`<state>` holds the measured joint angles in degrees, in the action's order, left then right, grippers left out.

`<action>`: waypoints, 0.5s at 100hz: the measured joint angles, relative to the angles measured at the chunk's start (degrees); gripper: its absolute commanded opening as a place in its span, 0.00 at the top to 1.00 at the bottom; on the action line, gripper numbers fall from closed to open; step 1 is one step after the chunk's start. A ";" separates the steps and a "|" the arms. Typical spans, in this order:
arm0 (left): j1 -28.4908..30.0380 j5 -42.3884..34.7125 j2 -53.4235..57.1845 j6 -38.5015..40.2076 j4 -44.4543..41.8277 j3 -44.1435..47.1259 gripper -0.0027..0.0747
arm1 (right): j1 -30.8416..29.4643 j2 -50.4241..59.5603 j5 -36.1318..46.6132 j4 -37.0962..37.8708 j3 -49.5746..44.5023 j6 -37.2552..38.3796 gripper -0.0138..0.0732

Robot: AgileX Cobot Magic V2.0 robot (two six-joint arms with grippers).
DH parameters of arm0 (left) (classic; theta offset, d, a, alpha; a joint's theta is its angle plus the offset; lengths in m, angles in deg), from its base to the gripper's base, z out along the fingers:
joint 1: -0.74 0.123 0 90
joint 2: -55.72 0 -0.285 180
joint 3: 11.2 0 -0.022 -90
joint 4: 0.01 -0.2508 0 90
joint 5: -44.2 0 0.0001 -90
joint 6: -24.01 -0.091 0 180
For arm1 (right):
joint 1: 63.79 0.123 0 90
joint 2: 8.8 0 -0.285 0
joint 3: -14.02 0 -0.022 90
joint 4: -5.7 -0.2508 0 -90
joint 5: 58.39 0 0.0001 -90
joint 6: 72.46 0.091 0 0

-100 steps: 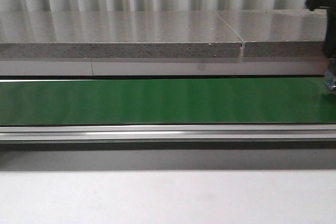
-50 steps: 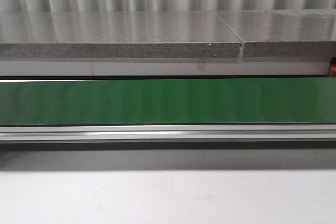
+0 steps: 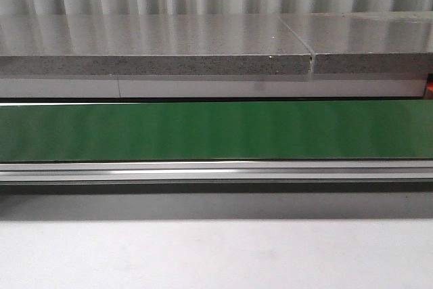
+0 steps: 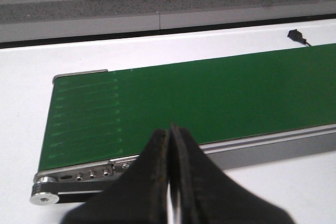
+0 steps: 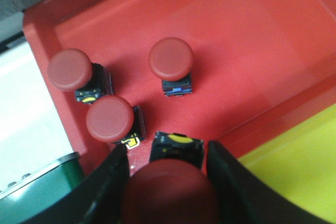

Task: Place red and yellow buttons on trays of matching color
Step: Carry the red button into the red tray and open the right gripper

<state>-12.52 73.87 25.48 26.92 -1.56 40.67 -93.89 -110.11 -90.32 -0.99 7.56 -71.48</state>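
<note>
Right tool (image 5: 168,182) pinches a red button (image 5: 170,195) between its fingers above the red tray (image 5: 252,51), beside three others.

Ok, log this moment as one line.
right claw: holding red button over red tray | three red buttons already in it | left claw: shut, empty, at green belt

Both hands (image 4: 170,182) (image 5: 165,182) have matte black, wedge-shaped fingers.

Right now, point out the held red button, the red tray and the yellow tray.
held red button (image 5: 169,192), right wrist view, on its cap.
red tray (image 5: 252,40), right wrist view, bare floor.
yellow tray (image 5: 299,166), right wrist view, bare floor.
</note>
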 measured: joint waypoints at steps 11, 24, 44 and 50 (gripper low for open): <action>0.00 0.00 0.00 0.00 0.00 0.00 0.99 | 0.00 -2.19 2.14 -0.11 0.00 0.00 0.59; 0.00 0.00 0.00 0.00 0.00 0.00 0.99 | 0.00 -4.64 4.93 -0.24 0.00 0.00 0.59; 0.00 0.00 0.00 0.00 0.00 0.00 0.99 | 0.00 -7.96 7.65 -0.33 0.00 0.00 0.59; 0.00 0.00 0.00 0.00 0.00 0.00 0.99 | 0.00 -9.01 8.47 -0.33 0.00 0.00 0.59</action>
<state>-12.52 73.87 25.48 26.92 -1.56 40.67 -93.89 -119.12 -81.85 -1.32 7.56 -71.48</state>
